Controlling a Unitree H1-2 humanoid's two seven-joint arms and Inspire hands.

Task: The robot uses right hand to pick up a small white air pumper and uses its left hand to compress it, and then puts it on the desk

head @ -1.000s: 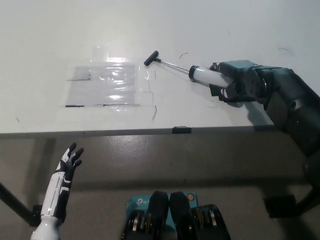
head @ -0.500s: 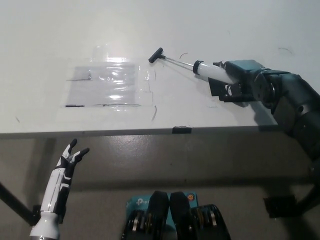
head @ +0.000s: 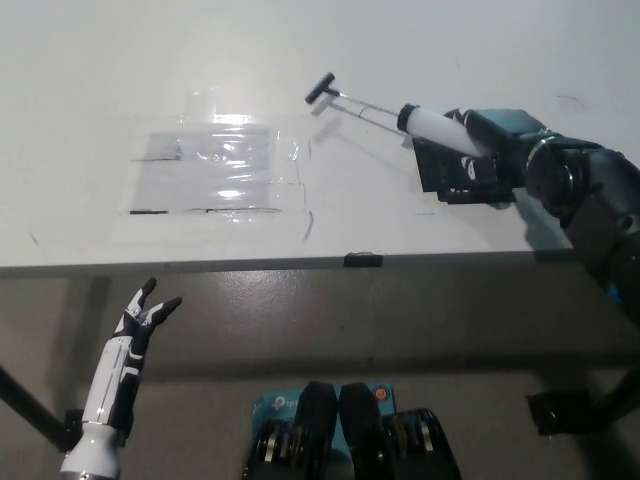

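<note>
The pick-up step is in hand: the black right hand (head: 478, 160) is closed around the white barrel of the small air pumper (head: 425, 122), out over the far right part of the desk (head: 90, 120). The pumper points away to the left and far side, its thin rod extended and ending in a black T-handle (head: 320, 90); a soft shadow on the desk just beside the handle suggests that end is off the surface, though how high cannot be told. Only the front part of the barrel shows, the rest being hidden inside the grasp. The white left hand (head: 140, 322) hangs low at the near left, below the desk's near edge, with its fingers spread apart and nothing in them, well apart from the pumper. A patch of clear shiny tape or film (head: 215, 170) lies flat on the desk left of the handle and plays no part. As I judge it, the grasp is made and the compression is not yet begun, since the rod is drawn fully out. The next move calls for the left hand to rise above the desk edge and meet the T-handle, while the right hand brings the pumper toward the middle and holds the barrel steady along the rod's line so the push does not bend it.
</note>
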